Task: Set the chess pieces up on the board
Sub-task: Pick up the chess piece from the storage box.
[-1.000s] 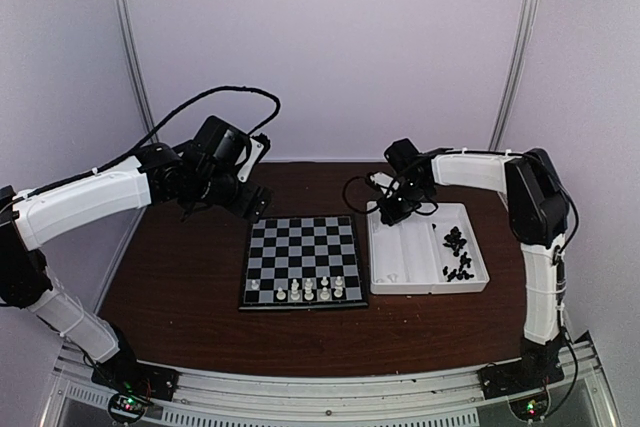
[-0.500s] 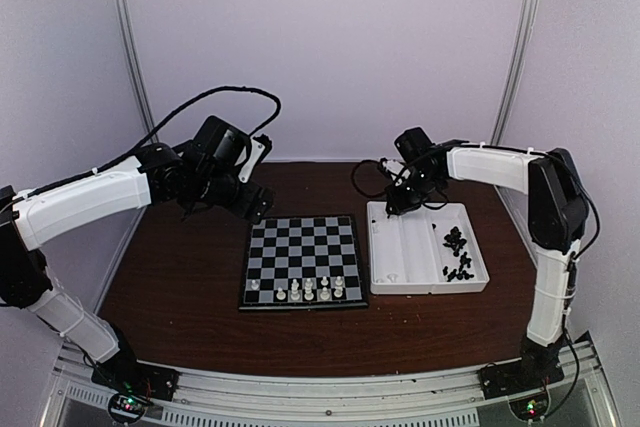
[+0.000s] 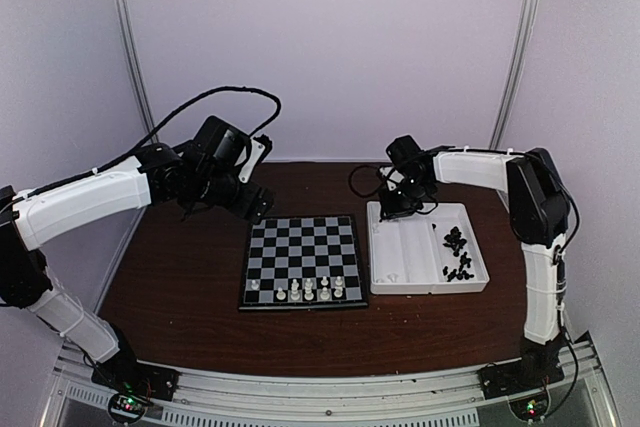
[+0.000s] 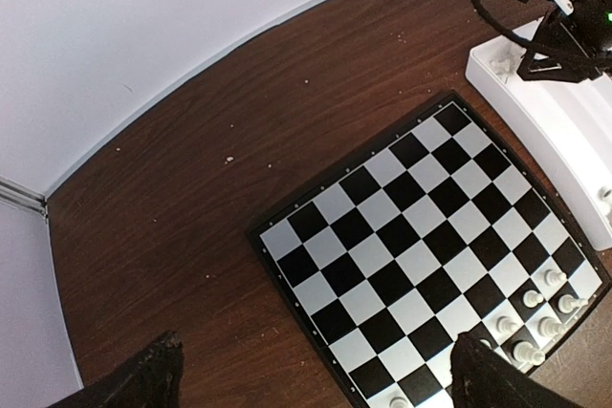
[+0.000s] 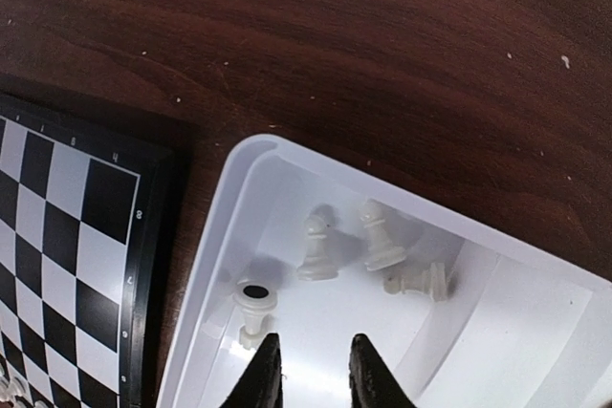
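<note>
From my station, the dark wood table (image 3: 180, 277) carries everything. The board (image 3: 303, 259) lies flat under and ahead of my left pincer (image 4: 320, 355). That pincer hangs above the board's far left corner with its jaws spread wide and nothing in them.

The white tray (image 3: 430, 288) sits just beside the board. My right pincer (image 5: 311, 365) is over the far end of the tray's compartment nearest the board. Its jaws are parted by only a narrow gap, and I see bare tray floor between them, so nothing is gripped.

Just ahead of those tips are four white chess pieces (image 5: 318, 250), all tipped over. A heap of black pieces (image 3: 455, 252) fills the other compartment, well off to that pincer's side. A few white pieces (image 3: 310, 289) stand along the board's near rows, far from both pincers.
</note>
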Available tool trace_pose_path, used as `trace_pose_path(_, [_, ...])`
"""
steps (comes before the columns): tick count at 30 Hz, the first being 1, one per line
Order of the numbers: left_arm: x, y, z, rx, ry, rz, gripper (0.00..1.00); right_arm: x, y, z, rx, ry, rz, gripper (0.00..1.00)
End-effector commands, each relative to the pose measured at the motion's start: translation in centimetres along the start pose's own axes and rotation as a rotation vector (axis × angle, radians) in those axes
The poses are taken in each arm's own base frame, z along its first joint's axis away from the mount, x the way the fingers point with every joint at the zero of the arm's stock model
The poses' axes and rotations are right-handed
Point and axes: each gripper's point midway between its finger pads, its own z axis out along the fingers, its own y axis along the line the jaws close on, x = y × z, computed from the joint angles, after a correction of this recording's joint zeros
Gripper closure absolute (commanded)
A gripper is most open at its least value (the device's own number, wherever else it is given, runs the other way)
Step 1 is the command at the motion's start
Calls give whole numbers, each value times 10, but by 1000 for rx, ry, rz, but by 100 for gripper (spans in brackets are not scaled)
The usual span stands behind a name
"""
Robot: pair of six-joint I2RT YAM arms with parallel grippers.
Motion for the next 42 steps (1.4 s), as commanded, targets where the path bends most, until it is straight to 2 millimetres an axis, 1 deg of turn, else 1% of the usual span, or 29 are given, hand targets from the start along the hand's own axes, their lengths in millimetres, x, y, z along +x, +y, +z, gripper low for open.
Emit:
trace_pose_path(1, [-8, 1, -1, 10, -37, -28, 2, -6, 18, 4, -56, -11, -22, 72])
trace_pose_path(7, [-9, 2, -2, 8, -39, -25, 2, 8, 23, 19, -31, 23, -45, 72])
trace_pose_path(10, [-10, 2, -2, 7, -40, -24, 2, 13, 25, 22, -19, 31, -57, 72])
trace_pose_path(20, [-12, 2, -3, 7, -44, -26, 2, 19, 27, 34, -18, 47, -49, 73])
trace_pose_path(24, [-12, 2, -4, 6, -42, -27, 2, 24, 28, 41, -14, 63, -50, 74])
trace_pose_path(28, [-12, 2, -4, 7, -41, -26, 2, 27, 25, 43, 8, 73, -47, 79])
trace_pose_path(30, [-12, 3, -4, 4, -42, -26, 2, 26, 24, 37, 18, 66, -47, 84])
trace_pose_path(33, [-13, 5, -6, -2, -45, -26, 2, 22, 22, 19, 31, 26, -50, 88])
trace_pose_path(36, [-12, 4, -6, -1, -43, -27, 2, 20, 20, 1, 35, -2, -54, 90])
trace_pose_path(41, [-10, 3, -3, 4, -39, -28, 2, 29, 19, -27, 30, -9, -58, 90])
trace_pose_path(42, [-10, 1, -2, 9, -39, -27, 2, 30, 21, -36, 19, -20, -62, 90])
